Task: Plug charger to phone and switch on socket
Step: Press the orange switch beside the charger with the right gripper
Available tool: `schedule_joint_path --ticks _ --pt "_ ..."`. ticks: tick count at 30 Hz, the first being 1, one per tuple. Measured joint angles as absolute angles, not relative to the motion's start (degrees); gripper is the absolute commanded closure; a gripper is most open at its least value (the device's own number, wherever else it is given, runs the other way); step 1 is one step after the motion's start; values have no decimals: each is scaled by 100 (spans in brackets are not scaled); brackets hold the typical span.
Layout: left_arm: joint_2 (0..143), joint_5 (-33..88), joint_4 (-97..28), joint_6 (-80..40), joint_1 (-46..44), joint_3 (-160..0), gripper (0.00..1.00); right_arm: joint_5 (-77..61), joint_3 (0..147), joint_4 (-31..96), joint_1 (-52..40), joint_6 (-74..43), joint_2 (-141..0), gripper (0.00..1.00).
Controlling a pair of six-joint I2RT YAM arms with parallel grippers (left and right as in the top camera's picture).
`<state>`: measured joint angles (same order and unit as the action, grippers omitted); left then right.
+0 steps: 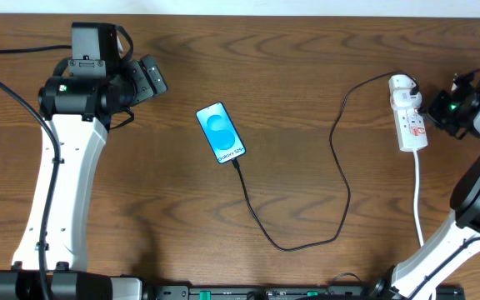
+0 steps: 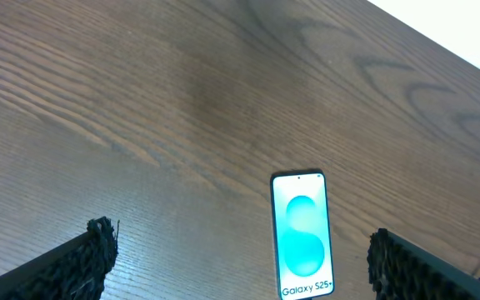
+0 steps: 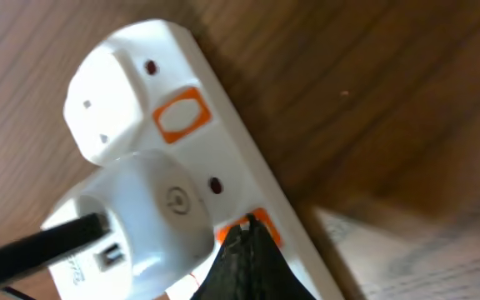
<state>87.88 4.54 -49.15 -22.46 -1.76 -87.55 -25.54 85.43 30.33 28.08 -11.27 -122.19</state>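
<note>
The phone (image 1: 221, 132) lies face up mid-table, its blue screen lit with "Galaxy" text; it also shows in the left wrist view (image 2: 302, 236). The black charger cable (image 1: 340, 175) meets the phone's near end, loops across the table and runs to a white adapter (image 3: 144, 212) plugged into the white socket strip (image 1: 409, 116). My left gripper (image 2: 240, 254) is open and empty, raised left of the phone. My right gripper (image 3: 247, 237) is shut, its tip pressing on an orange switch (image 3: 261, 223) of the strip (image 3: 223, 125).
A second orange switch (image 3: 179, 114) sits at the strip's rounded end. The strip's white lead (image 1: 417, 192) runs toward the table's front edge. Both arm bases stand at the front corners.
</note>
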Motion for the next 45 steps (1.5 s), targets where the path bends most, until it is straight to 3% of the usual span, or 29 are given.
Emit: schedule_joint_path --ticks 45 --pt "8788 454 -4915 -2246 -176 -8755 2 -2023 8709 3199 2543 -845 -12276 99"
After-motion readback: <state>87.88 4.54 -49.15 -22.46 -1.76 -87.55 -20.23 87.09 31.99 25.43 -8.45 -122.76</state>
